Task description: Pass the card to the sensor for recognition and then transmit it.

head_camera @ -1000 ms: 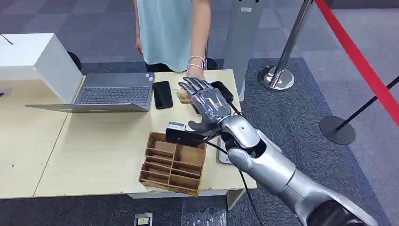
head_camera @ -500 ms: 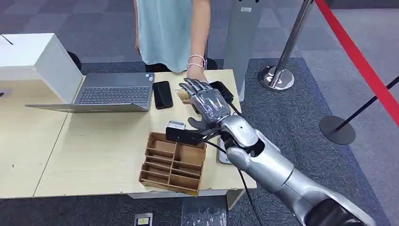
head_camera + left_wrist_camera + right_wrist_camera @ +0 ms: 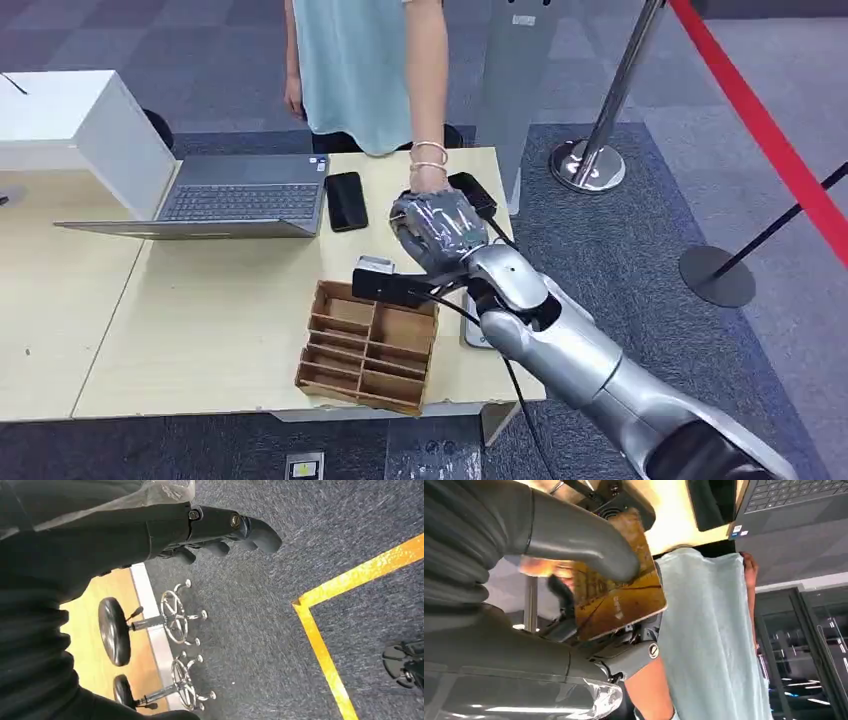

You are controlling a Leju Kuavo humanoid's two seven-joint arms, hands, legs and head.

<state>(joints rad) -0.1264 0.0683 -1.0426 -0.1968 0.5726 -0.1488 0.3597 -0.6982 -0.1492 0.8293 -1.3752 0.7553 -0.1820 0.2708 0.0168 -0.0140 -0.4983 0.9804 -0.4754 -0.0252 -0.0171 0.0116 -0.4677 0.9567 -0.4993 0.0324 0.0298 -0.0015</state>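
A: Head view, right hand (image 3: 437,226)?
B: Clasps brown card (image 3: 616,595) by thumb, over table's far edge (image 3: 440,152), person's hand (image 3: 428,180) touching, beside black sensor (image 3: 473,192).
A: Left hand (image 3: 210,530)?
B: Hangs over carpet, fingers open, empty.

Table (image 3: 230,330): laptop (image 3: 235,200) at the far left part, lid raised at its near side, a box (image 3: 70,120) standing to its left. Phone (image 3: 345,200) just right of the laptop. Sensor (image 3: 472,193) at the far right corner, well right of the phone. Divided tray (image 3: 368,346) at the near edge, in front of the phone.

Right hand (image 3: 437,228): above the table between phone and sensor, behind the tray. Card (image 3: 616,592) in the right hand, under the thumb.

Person (image 3: 365,70): behind the table's far edge; the person's hand (image 3: 428,180) touching the right hand's far side.

Post (image 3: 600,130): on the floor right of the table. Second post base (image 3: 716,276) farther right.

Left hand (image 3: 220,530): over the floor, stools (image 3: 145,625) beyond it.
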